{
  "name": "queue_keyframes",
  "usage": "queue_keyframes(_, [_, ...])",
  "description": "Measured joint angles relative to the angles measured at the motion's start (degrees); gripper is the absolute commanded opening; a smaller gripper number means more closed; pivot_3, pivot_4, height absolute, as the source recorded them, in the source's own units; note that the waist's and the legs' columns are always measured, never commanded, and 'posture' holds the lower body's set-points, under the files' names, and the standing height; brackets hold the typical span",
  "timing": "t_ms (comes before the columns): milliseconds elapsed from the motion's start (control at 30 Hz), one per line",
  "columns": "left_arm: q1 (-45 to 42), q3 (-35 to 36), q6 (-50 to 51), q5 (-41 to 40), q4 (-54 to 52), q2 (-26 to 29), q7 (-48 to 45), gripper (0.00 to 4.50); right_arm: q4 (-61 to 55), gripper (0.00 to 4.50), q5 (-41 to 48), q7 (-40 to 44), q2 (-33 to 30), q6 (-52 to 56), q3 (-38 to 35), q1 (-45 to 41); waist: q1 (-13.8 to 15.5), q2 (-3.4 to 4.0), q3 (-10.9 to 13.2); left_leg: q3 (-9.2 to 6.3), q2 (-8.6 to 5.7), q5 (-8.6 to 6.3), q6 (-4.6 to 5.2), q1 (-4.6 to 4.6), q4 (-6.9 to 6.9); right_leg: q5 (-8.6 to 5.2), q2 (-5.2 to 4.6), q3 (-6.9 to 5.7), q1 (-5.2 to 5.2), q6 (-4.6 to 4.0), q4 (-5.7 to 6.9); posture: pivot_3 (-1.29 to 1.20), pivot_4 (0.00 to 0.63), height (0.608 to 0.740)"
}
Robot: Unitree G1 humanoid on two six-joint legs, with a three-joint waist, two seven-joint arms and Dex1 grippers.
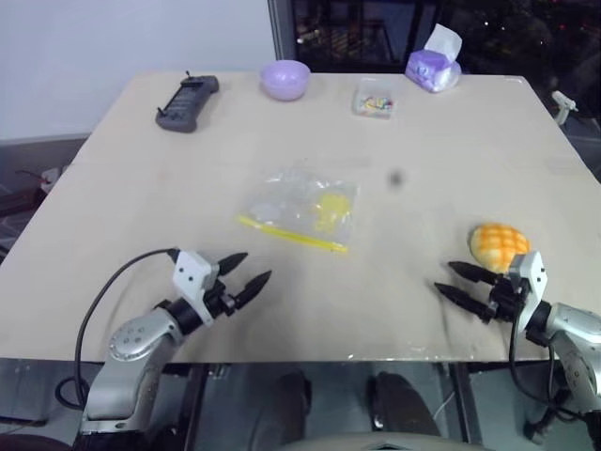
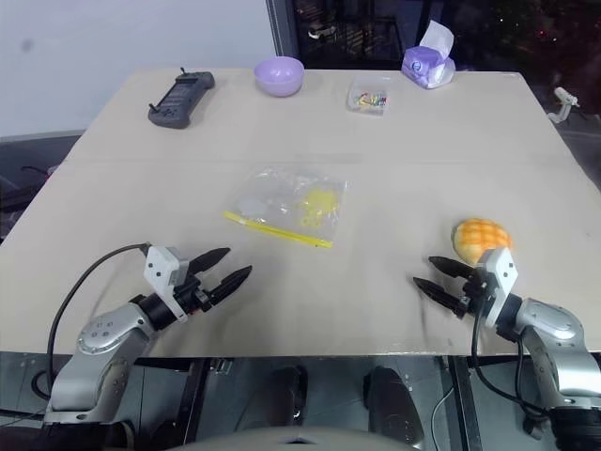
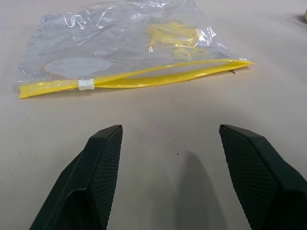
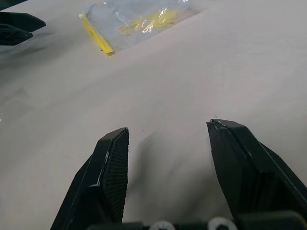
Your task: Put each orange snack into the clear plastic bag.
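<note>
An orange snack (image 1: 498, 245), a rounded bun with a criss-cross top, sits near the table's front right. The clear plastic bag (image 1: 300, 208) lies flat in the middle of the table, its yellow strip (image 3: 139, 79) facing the front edge. My left gripper (image 1: 246, 272) hovers open over the front left of the table, pointing toward the bag, nothing between its fingers (image 3: 103, 167). My right gripper (image 1: 454, 280) stands open just in front of and beside the snack, apart from it, empty. The right wrist view shows the bag (image 4: 136, 19) far ahead.
Along the table's far side stand a black controller (image 1: 186, 101), a lilac bowl (image 1: 285, 79), a small clear box of colourful bits (image 1: 373, 98) and a purple tissue pack (image 1: 433, 66). The beige table (image 1: 169, 197) ends close under both grippers.
</note>
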Motion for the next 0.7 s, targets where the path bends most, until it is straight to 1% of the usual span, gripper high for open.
queue_keyframes(267, [-1.5,1.4,-1.7,-1.2,0.0,-0.1,-1.4,3.41,-2.3,2.80,2.6,0.9,0.3,0.0,0.0,0.0,0.0,0.00,0.0,0.01,0.00,0.00,0.00,0.00,0.00,0.00,0.00,0.01,0.00,0.00,0.00,0.00,0.150,0.736])
queue_keyframes(700, [-1.5,1.4,-1.7,-1.2,0.0,-0.2,-2.2,3.41,-2.5,2.80,3.0,1.6,0.3,0.1,0.0,0.1,0.0,0.00,0.0,-0.01,0.00,0.00,0.00,0.00,0.00,0.00,0.00,-0.01,0.00,0.00,0.01,0.00,0.150,0.736])
